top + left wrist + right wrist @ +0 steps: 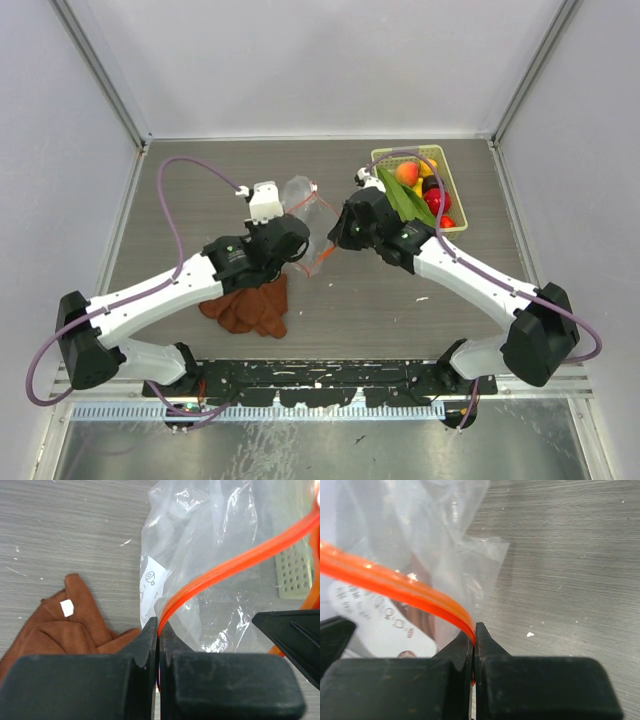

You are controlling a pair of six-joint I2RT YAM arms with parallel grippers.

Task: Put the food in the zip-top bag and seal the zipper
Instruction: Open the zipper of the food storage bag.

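The clear zip-top bag (308, 212) hangs between my two grippers at mid-table, empty. Its orange-red zipper (235, 562) runs up to the right in the left wrist view and up to the left in the right wrist view (385, 582). My left gripper (303, 243) (159, 622) is shut on one side of the strip. My right gripper (338, 232) (474, 629) is shut on the strip's other side. The food lies in the pale green basket (452, 190) at the back right: peach (407, 173), red apple (436, 200), green leaves (400, 200), yellow banana (428, 168).
A rust-brown cloth (250, 305) (65, 625) lies crumpled under my left arm. The basket's slotted wall (295, 572) shows behind the bag. The right gripper's black finger (295, 635) reaches into the left wrist view. Walls enclose the table on three sides.
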